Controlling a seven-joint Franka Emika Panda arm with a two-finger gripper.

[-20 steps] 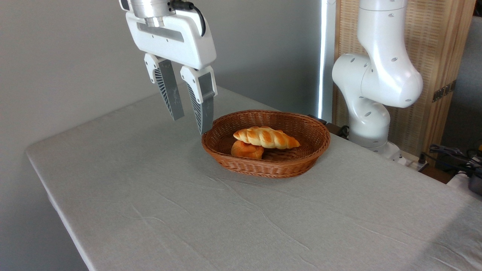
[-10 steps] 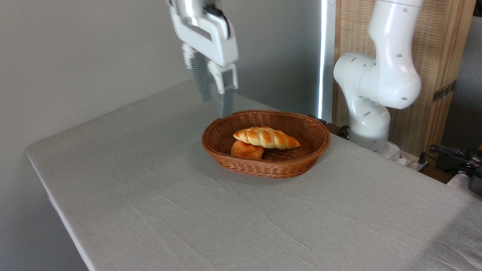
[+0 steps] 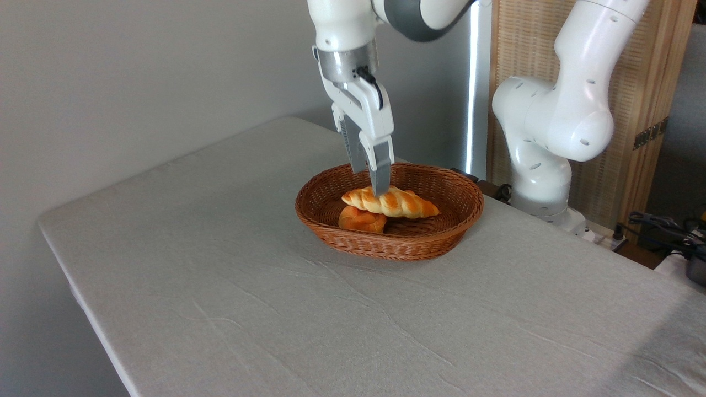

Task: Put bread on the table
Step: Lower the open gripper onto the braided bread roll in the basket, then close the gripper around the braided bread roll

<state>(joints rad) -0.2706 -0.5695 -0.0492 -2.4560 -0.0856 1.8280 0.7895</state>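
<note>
The bread [image 3: 400, 204], a long braided golden-brown loaf, lies across the middle of an oval wicker basket [image 3: 389, 248] on the grey-clothed table [image 3: 248, 309]. My gripper [image 3: 370, 181] hangs point-down over the loaf's left half and is open. Its near fingertip [image 3: 380, 184] reaches the loaf's top, and the far finger stands behind the loaf. Nothing is held between the fingers.
A small round orange-brown bun [image 3: 361, 219] sits in the basket under the loaf's left end. The arm's white base [image 3: 543, 182] stands behind the table's far right edge. A grey wall runs along the left, and cables lie at the far right.
The gripper has swung right from beyond the basket's left rim, turned about its axis, and come down until its fingertips are at the loaf. The bread and bun have not moved.
</note>
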